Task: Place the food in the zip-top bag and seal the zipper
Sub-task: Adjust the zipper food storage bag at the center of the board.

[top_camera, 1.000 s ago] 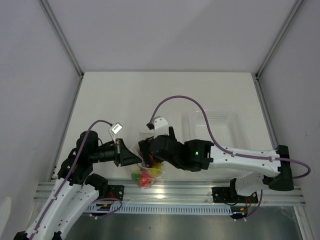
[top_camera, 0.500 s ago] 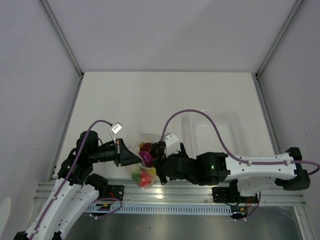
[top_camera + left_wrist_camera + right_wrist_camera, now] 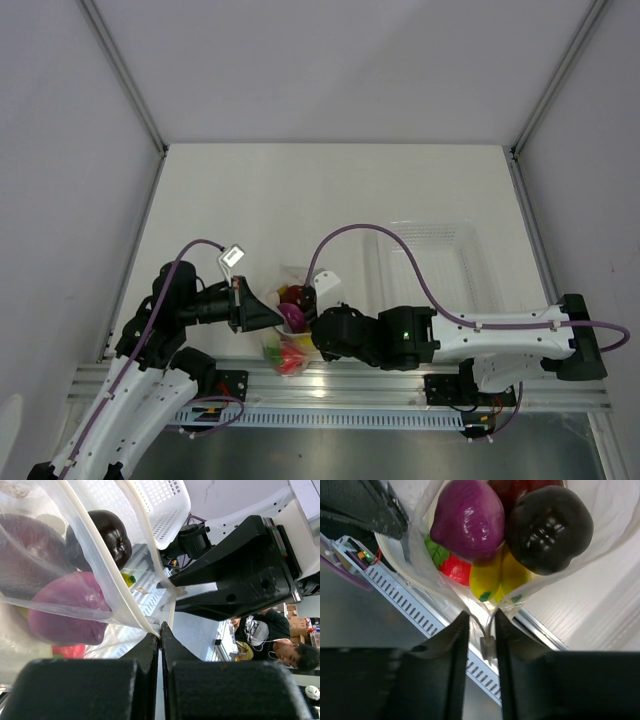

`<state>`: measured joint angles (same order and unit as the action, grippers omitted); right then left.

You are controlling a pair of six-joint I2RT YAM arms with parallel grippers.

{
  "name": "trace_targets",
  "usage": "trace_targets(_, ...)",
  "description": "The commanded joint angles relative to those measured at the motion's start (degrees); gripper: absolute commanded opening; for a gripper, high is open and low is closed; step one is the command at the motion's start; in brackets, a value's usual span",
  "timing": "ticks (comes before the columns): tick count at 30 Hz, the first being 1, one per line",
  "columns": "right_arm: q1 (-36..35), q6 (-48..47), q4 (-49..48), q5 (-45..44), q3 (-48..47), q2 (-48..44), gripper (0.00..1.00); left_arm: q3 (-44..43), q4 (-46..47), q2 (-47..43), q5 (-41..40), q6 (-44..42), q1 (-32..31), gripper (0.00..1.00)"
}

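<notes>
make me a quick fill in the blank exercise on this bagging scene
1. The left end effector is ___ on the edge of the zip-top bag.
2. In the right wrist view, the piece directly left of the dark round fruit is ___ in colour.
3. The clear tray lies on the ___ arm's side of the table.

Missing words: shut; purple; right

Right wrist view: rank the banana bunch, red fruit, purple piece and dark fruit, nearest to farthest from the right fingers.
1. banana bunch, just above the right fingers.
2. red fruit, up-left.
3. purple piece, top centre, and dark fruit, top right: too close to call.
All in the zip-top bag.
</notes>
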<state>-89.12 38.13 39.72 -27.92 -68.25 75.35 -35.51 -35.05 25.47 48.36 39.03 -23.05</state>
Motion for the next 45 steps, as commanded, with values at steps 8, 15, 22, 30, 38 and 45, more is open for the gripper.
trace_targets(8, 1.06, -6.04, -5.54, 3.13, -0.13, 0.76, 0.0, -3.68, -0.8, -0.16, -2.38, -0.79, 0.37, 0.01)
trace_targets(15, -0.35, -13.86, -2.11, 4.98, -4.08, 0.41, 0.0, -9.92, -8.01, 0.54, -20.39, -5.18, 0.37, 0.46)
trace_targets(22, -3.07, -18.44, 1.84, 1.65, -7.25, 0.76, 0.0, -17.66, -9.69, 6.06, -34.03, -10.1, 0.37, 0.76)
trace_targets(30, -3.08, -20.11, 0.53, 1.47, -6.99, -1.35, 0.0, -18.81, -7.67, 12.93, -34.12, -12.83, 0.46, 0.68)
trace_targets(38, -3.16, -21.6, 0.7, 1.47, -7.86, -1.0, 0.0, -18.81, -5.21, 18.91, -30.35, -13.54, 0.37, 0.42)
trace_targets(45, -2.64, -22.31, 1.58, 0.85, -8.92, -0.73, 0.0, -15.56, -2.04, 21.54, -26.48, -12.48, 0.37, 0.16)
